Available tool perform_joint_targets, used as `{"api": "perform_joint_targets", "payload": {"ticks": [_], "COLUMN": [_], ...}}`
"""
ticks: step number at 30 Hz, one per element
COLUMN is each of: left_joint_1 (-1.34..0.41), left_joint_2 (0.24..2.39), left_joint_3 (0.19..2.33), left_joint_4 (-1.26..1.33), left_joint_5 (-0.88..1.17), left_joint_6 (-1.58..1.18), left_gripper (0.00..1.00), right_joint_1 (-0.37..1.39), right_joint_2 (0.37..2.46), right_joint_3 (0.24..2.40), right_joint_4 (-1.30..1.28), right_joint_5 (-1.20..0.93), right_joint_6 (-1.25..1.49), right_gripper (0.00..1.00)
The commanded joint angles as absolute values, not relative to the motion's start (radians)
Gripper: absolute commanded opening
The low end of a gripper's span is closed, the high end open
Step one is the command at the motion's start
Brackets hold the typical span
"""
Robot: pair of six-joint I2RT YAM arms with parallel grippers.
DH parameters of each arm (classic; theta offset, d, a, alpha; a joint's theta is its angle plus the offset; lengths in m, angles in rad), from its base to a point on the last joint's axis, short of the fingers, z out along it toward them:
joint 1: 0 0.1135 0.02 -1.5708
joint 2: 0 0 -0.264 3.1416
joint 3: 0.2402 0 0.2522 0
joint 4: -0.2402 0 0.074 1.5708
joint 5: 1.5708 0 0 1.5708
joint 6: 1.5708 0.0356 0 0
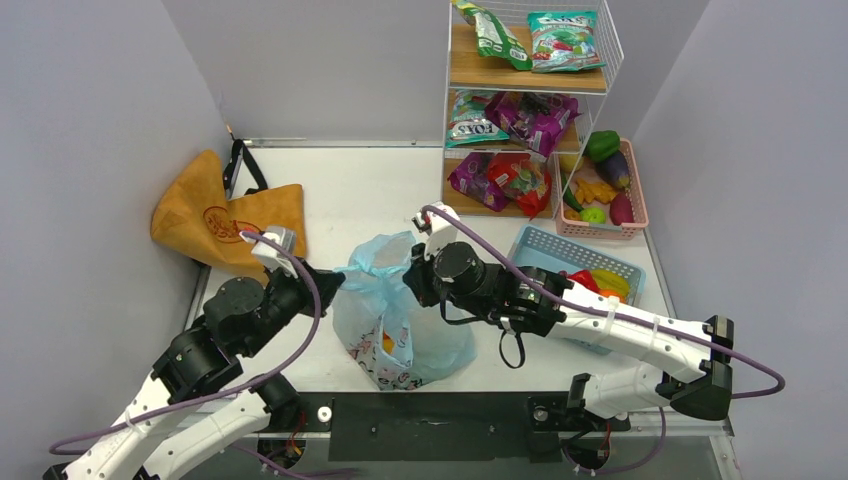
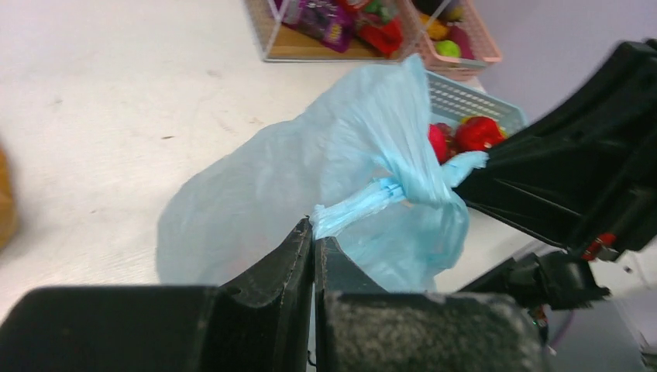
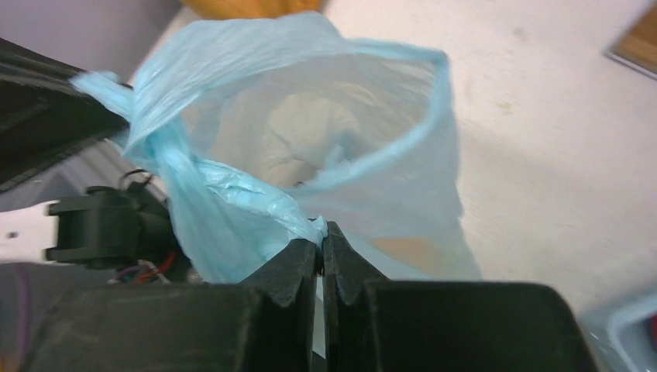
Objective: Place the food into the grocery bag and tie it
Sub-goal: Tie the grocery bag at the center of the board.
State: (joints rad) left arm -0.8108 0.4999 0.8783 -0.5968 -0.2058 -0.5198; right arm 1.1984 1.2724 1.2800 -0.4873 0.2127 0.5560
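Left end effector [image 2: 314, 232] and right end effector [image 3: 321, 239] each clamp one handle [image 2: 360, 204] of the bag [image 1: 425, 340]. The handles' crossing [image 2: 424, 186] lies between them, with the strands running along the line from arm to arm.

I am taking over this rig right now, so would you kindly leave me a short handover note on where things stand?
Left tool: shut on one handle of the grocery bag.
Right tool: shut on the other handle.
The bag sits on the table between both tools; something orange-yellow shows through its wall. More produce lies in the blue basket on the right.
Done: at least some food is bagged, and the handles are crossed in what looks like a first loose knot.
Left: pull it tight, probably tie again, then release.
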Motion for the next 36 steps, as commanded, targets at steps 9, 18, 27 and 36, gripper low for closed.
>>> {"api": "perform_joint_targets", "payload": {"ticks": [9, 18, 27, 36], "left_joint_1": [-0.812, -0.749, -0.603, -0.602], "left_joint_2": [0.580, 0.695, 0.794, 0.951], "left_joint_3": [0.914, 0.851, 0.961, 1.451], "left_joint_4": [-0.668, -0.617, -0.630, -0.694], "left_joint_5": [-0.659, -0.655, -0.400, -0.250], "left_joint_6": [-0.504, -0.482, -0.433, -0.356], "left_gripper": [0.00, 0.00, 0.00, 0.00], "right_joint_1": [1.122, 1.002, 0.949, 1.091], "right_joint_2": [1.227, 1.217, 1.221, 1.334], "right_joint_3": [1.177, 1.037, 1.111, 1.682], "right_joint_4": [-0.870, -0.906, -0.878, -0.847], "right_joint_5": [0.744, 0.691, 0.615, 0.554], "right_joint_6": [0.588, 0.669, 0.608, 0.373], "right_gripper": [0.00, 0.00, 0.00, 0.00]}}
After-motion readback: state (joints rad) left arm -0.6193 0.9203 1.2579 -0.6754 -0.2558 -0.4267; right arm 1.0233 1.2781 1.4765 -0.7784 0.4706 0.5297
